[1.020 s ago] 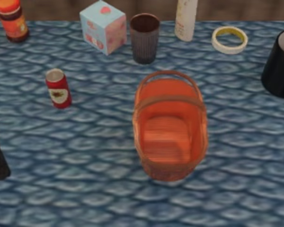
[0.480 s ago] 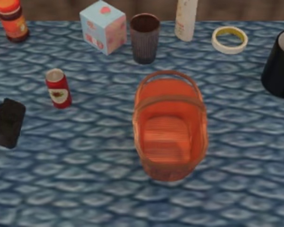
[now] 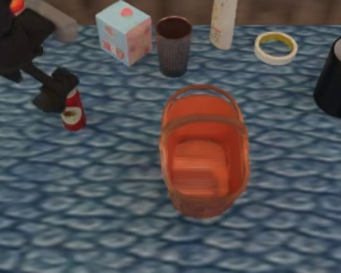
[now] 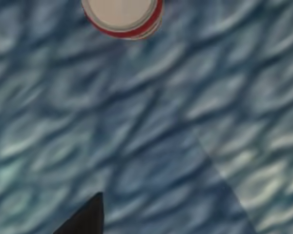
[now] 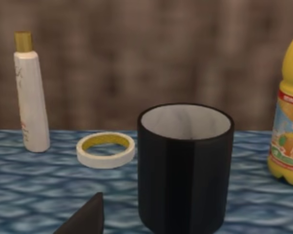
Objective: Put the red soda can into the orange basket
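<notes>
The red soda can (image 3: pixel 74 112) stands upright at the table's left, its silver top under the tip of my left gripper (image 3: pixel 55 94). That gripper hangs just above and to the left of the can and is open. Seen from the left wrist, the can's top (image 4: pixel 122 14) lies ahead, with one dark fingertip (image 4: pixel 88 219) and only cloth beside it. The orange basket (image 3: pixel 245 153) sits at the table's middle, to the right of the can, with nothing in it. My right gripper is out of the top view. One fingertip (image 5: pixel 85 219) of it shows in the right wrist view, open and parked.
Along the back stand a pale blue box (image 3: pixel 123 31), a dark ribbed cup (image 3: pixel 174 45), a white bottle (image 3: pixel 223 23) and a tape roll (image 3: pixel 275 46). A black cup (image 3: pixel 335 74) is at the right edge, and a yellow juice bottle (image 5: pixel 288 131) is near it.
My left arm has swung in from the left edge, up and over to the can. It now covers most of the orange-lidded jar. The can and basket have not moved.
</notes>
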Tool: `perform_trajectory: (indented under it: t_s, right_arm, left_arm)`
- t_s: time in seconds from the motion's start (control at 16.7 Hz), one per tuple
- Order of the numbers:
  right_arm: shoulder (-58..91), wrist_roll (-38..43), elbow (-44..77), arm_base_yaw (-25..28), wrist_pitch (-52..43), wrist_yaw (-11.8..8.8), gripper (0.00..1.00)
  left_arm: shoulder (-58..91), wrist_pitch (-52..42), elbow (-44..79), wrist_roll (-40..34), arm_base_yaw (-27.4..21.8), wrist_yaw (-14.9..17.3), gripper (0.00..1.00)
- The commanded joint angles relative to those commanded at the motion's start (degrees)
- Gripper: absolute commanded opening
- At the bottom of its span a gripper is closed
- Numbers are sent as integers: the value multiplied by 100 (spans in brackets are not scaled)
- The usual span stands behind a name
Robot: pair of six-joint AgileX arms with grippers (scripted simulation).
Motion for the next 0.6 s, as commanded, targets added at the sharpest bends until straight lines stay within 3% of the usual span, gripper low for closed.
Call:
perform_trajectory:
  t_s: [0.3,0.6]
  right_arm:
    - [0,0,0,0,0,0,100]
    - [0,0,0,0,0,0,100]
  left_arm:
    - [2350,-849,2279,581,49,-163,100]
    - [3456,-1067,3389,884,109,-275,100]
